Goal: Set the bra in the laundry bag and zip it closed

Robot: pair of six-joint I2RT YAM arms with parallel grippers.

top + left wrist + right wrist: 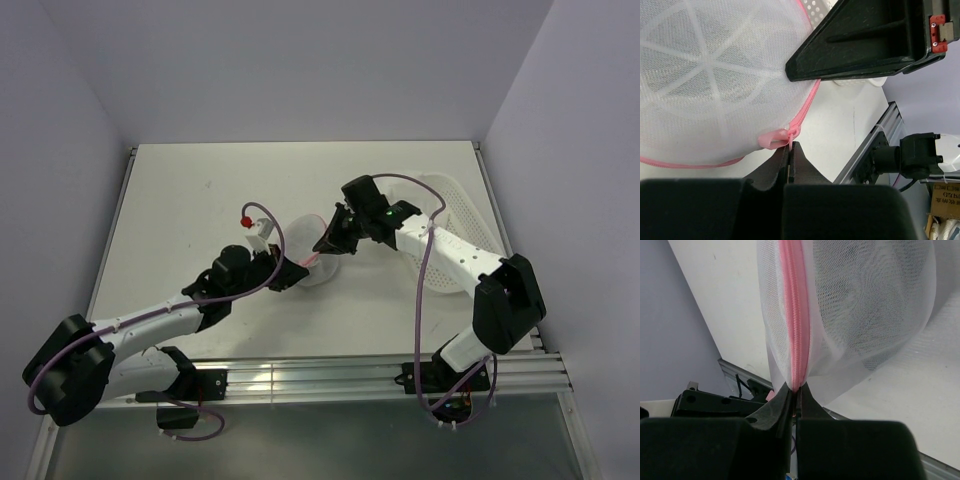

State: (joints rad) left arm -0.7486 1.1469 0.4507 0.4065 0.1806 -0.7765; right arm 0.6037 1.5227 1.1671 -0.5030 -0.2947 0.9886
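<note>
Round translucent white mesh laundry bag [705, 75], contents indistinct. Left gripper [790, 151] pinches its zipper tab [774, 139]; right gripper [796, 391] clamps the pink trim [794, 305].

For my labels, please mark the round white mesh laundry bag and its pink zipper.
round white mesh laundry bag [705, 75]: left wrist view, mesh wall.
pink zipper [792, 305]: right wrist view, middle of tape.

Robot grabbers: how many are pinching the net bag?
2. The left gripper is shut on the laundry bag at its pink zipper pull; the right gripper is shut on the pink zipper trim at the bag's other side.
</note>
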